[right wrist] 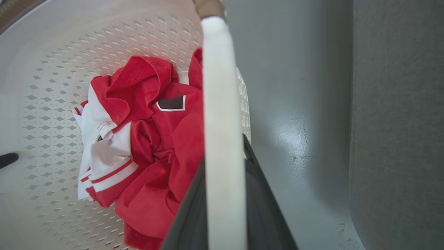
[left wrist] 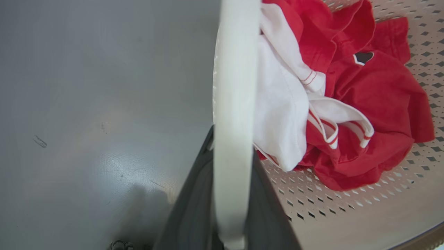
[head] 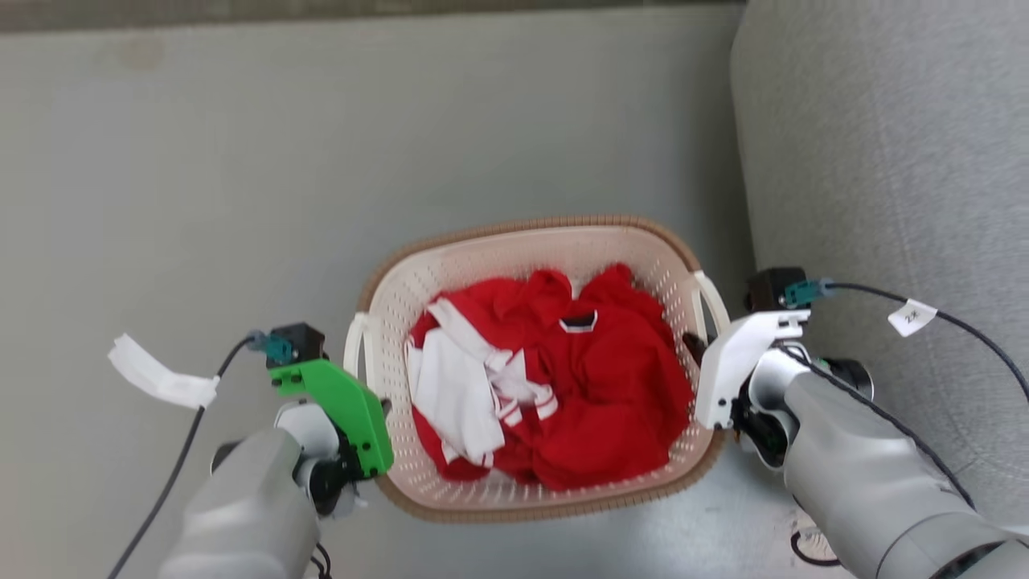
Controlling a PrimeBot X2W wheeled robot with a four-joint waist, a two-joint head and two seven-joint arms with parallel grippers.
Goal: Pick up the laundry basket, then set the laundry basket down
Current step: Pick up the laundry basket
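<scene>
Grasp step, prob. done: left end effector point(left wrist: 231, 149) & right end effector point(right wrist: 224, 152) pinch the side handles point(left wrist: 232, 69) of the laundry basket point(head: 530, 227) — next needs a level, synced lift.

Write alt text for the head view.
A cream laundry basket of red and white clothes, over a grey floor, with the left gripper and right gripper at its side handles. Grey upholstery fills the right edge.

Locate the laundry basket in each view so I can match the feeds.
Head view: laundry basket, lower centre.
Left wrist view: right half, its white handle running up the middle.
Right wrist view: left half, the other handle up the middle.
Shared landmark: the red and white clothes inside it.
</scene>
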